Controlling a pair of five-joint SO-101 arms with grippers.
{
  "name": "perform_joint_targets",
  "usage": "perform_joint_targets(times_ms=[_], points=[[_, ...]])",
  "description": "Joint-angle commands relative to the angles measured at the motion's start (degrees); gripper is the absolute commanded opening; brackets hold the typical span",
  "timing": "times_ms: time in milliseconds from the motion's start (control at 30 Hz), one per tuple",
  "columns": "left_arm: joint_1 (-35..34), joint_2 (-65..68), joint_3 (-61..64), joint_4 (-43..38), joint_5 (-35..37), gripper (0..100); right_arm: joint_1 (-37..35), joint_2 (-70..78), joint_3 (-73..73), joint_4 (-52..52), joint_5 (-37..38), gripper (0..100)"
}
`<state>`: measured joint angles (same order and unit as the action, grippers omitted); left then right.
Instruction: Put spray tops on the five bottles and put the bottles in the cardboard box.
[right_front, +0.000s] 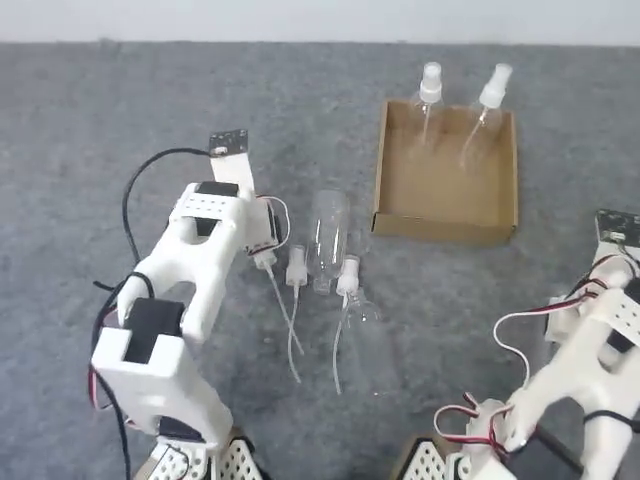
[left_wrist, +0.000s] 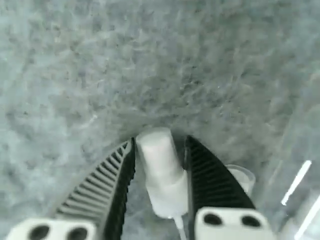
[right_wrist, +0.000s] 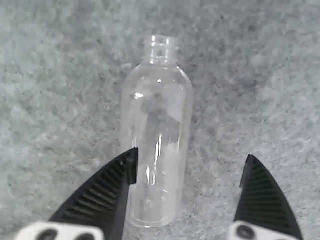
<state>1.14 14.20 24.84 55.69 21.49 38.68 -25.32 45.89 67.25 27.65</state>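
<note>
L gripper: jaws clamped on a white spray top, one each side, its thin tube trailing back toward the arm. Beside it on the grey desk lay a second top, an uncapped bottle on its side & a third top. R gripper: jaws wide apart over an open-necked bottle lying flat, one jaw overlapping its side. Cardboard box sat farther back w/ 2 capped bottles inside, tops leaning over the far wall.
</note>
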Motion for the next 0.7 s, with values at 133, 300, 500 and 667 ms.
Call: perform_joint_targets(times_ms=[133,300,500,667], points=[[-0.26,-3.43,-1.71,-0.44,-7.3,2,0.66,-0.57,0.53,-1.36,-0.44,27.1],[0.26,-7.56,-1.45,5.36,-17.85,2,0.4,-0.4,0.53,-1.36,-0.35,27.1],[0.35,-19.69,7.52,6.51,-23.74,1,0.22,-0.4,0.53,-3.03,-0.35,27.1],[2.64,-36.4,21.32,2.9,-24.09,1,-0.92,-0.31,0.26,-7.16,-0.88,27.0]])
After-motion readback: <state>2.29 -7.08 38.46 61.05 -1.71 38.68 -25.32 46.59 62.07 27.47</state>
